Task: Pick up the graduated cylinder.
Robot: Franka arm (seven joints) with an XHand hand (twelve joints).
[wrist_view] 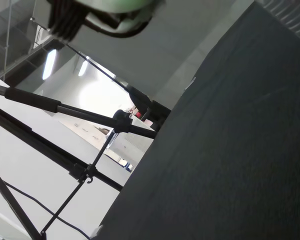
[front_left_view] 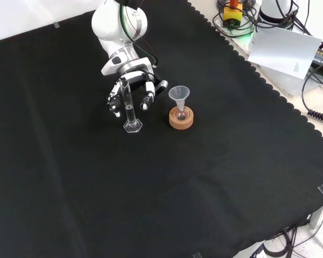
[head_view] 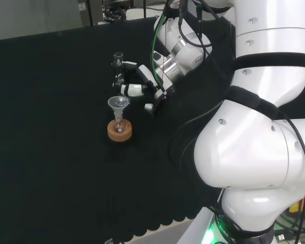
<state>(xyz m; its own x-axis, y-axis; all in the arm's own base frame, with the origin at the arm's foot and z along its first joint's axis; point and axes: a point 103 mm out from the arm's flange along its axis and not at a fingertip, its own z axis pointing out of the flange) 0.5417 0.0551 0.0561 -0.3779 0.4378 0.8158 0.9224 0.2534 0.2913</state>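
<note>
The cylinder (front_left_view: pixel 128 107) stands upright on its base on the table (front_left_view: pixel 151 204), mouth up, with the hand's (front_left_view: pixel 130 80) fingers (front_left_view: pixel 147 99) spread and curved around it.

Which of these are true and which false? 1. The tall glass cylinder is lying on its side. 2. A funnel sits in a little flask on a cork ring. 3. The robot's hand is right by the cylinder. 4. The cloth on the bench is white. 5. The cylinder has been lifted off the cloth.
1. False. The graduated cylinder stands upright on its base.
2. True. The funnel sits in a small flask on the cork ring.
3. True. The hand is at the cylinder, fingers on both sides of it.
4. False. The cloth is black.
5. False. In the front view its base appears to rest on the cloth.
</note>
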